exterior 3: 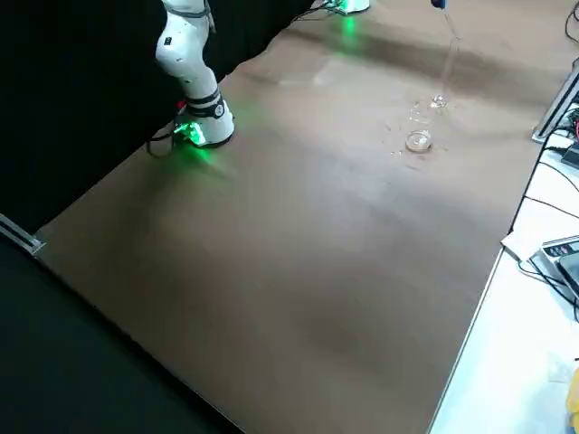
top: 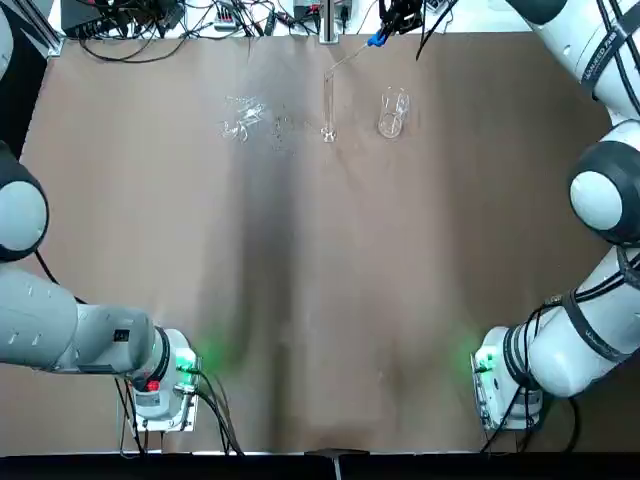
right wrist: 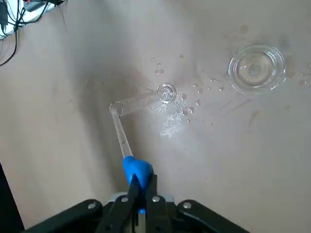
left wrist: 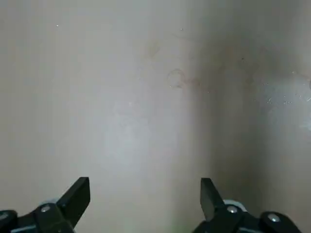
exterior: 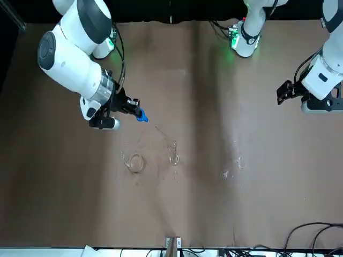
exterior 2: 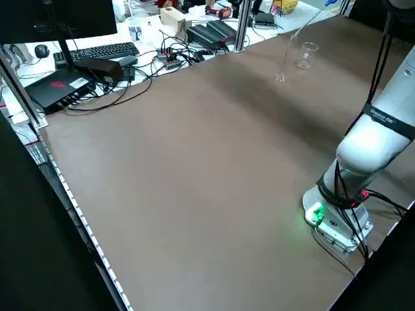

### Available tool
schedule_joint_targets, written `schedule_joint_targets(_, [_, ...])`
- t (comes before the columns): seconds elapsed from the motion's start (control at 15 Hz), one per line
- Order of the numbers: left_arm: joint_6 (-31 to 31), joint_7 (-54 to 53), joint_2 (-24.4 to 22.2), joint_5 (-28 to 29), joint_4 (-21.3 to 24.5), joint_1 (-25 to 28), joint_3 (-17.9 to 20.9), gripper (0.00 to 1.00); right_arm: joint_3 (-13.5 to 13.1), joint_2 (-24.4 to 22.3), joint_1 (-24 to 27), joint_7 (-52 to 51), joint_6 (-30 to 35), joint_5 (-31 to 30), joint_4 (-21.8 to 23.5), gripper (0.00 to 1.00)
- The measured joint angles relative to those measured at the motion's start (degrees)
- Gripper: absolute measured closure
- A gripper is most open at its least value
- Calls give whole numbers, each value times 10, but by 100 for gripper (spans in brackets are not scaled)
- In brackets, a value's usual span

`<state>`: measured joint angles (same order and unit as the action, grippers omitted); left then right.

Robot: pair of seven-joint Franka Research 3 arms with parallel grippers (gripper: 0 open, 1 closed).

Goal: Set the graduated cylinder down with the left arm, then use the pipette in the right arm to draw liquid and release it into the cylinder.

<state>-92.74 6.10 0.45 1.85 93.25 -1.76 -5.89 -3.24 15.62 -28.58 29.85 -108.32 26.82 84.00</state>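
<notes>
From the overhead view, nearest the bases, the left gripper [left wrist: 145, 204] hangs empty over bare table [top: 330, 300] at about 9 o'clock, fingers spread wide; its share looks finished, since the graduated cylinder [top: 328, 105] stands upright on its foot well out at 12 o'clock. Just at the cylinder's 3 o'clock sits the short beaker [top: 392, 112], and at its 9 o'clock lie scattered water drops [top: 243, 118]. Farthest out, the right gripper [right wrist: 141, 187] pinches the blue bulb of the pipette [right wrist: 127, 150], jaws closed narrowly on it, the tube slanting down with its tip at or just over the cylinder's mouth. Whether liquid is in the tube cannot be told. The step appears to be the release into the cylinder. To do it well, I would centre the tip over that very narrow opening before squeezing, keep the tube from nudging the rim, since so tall a cylinder would tip readily, and squeeze gently; droplets [right wrist: 181, 109] around the foot suggest misses are easy.
</notes>
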Motion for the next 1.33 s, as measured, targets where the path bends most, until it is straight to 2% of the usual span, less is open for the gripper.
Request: schedule_joint_targets(1.33, [0,0,0,0,0,0,0,0,0,0,-9,0,0,-23,-1,93])
